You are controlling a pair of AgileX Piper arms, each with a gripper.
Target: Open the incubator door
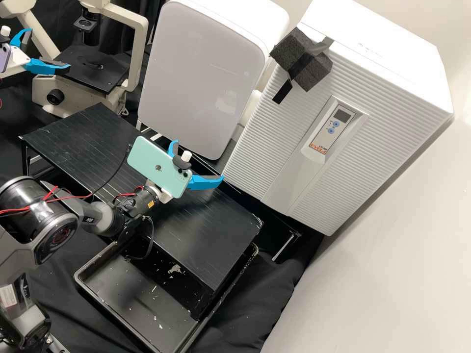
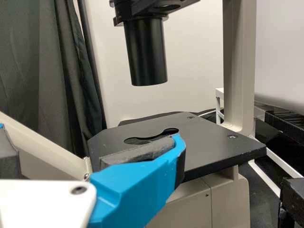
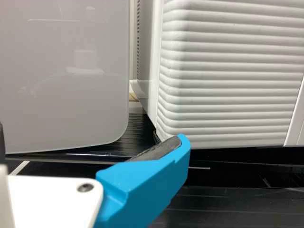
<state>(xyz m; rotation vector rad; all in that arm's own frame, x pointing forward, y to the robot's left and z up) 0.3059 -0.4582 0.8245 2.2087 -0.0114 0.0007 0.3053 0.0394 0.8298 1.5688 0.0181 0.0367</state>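
Two spread jaw pairs: left gripper (image 1: 50,48) before microscope stage (image 1: 110,77); right gripper (image 1: 199,161) before incubator (image 1: 294,127), partly hidden by phone (image 1: 159,169).

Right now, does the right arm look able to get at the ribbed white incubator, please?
Probably yes: the right gripper is open near the lower corner of the ribbed white incubator, and I see nothing standing between them.

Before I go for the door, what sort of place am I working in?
Probably a biology or similar research laboratory. There is a microscope with a flat black stage, and a ribbed white cabinet, likely the incubator, with a small control panel on its front.
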